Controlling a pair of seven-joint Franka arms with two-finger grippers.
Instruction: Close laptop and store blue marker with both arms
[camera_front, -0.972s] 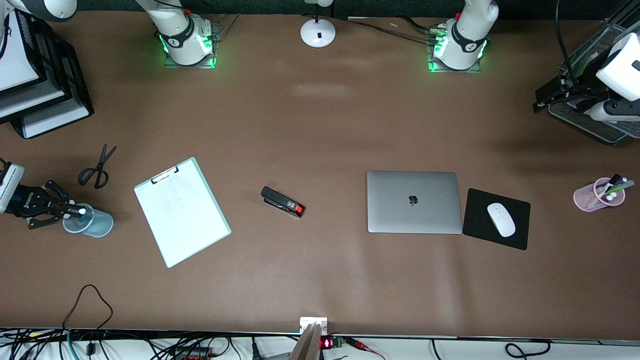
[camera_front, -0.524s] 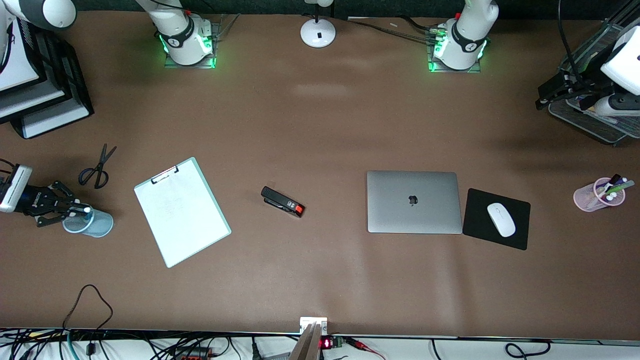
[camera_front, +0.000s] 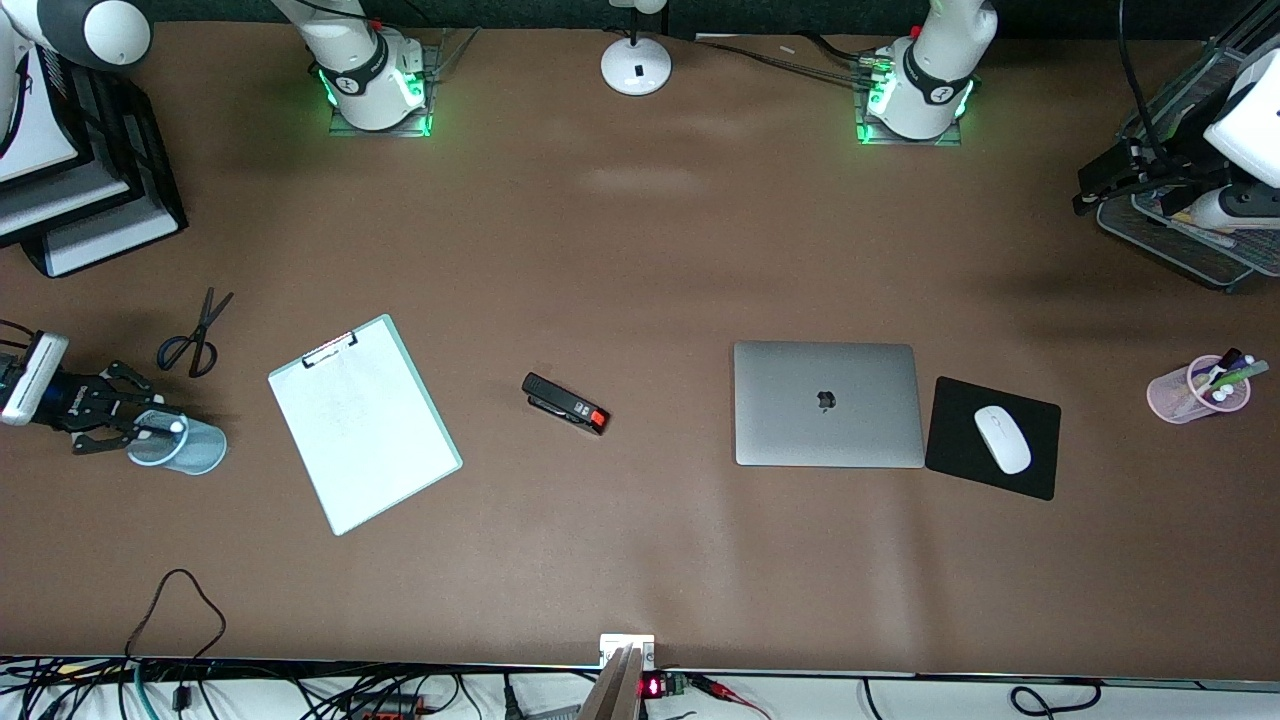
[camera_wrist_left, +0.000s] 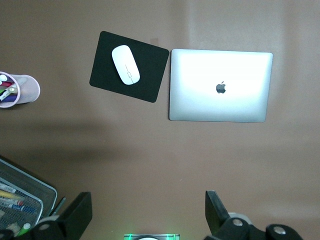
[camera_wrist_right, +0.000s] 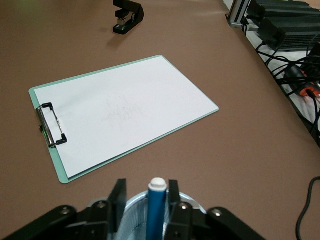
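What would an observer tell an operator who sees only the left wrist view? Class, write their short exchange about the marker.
Operator: I see the shut laptop and the open left tool. Where's the marker?
Observer: Upright in a cup at the right arm's end of the table.
Operator: Is it gripped?
Observer: No, the right tool straddles it, fingers open.
Operator: What's beside the cup?
Observer: A clipboard with white paper.

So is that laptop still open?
No, the laptop lies shut flat on the table, its silver lid with the logo facing up, beside the black mouse pad.
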